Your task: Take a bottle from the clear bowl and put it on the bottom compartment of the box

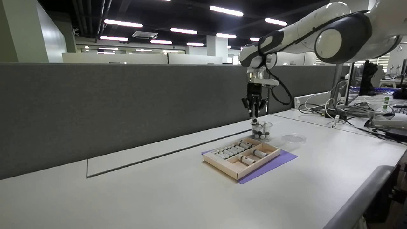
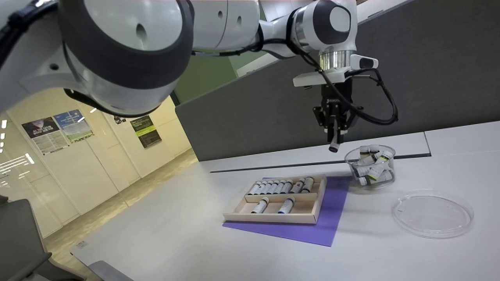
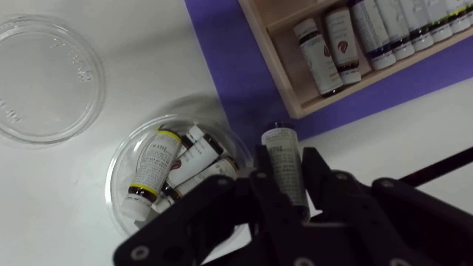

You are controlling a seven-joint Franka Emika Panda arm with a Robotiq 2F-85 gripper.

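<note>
One bottle [image 3: 285,166] is clamped in the tool [image 3: 286,154]; below and beside it, the clear bowl [image 3: 121,170] holds several bottles [image 3: 155,164], the box [image 2: 269,217] two in one compartment [image 2: 274,206] and a row [image 2: 279,186] in another.

The box [image 2: 269,218] lies on the mat [image 2: 332,207], near the bowl [image 2: 392,166].

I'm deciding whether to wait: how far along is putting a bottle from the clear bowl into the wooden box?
Apparently done: a labelled bottle is out of the clear bowl. In hand: the gripper holds it in midair. Remaining: carry it over the wooden box, lower and release it, presumably in the compartment where two bottles lie.
</note>
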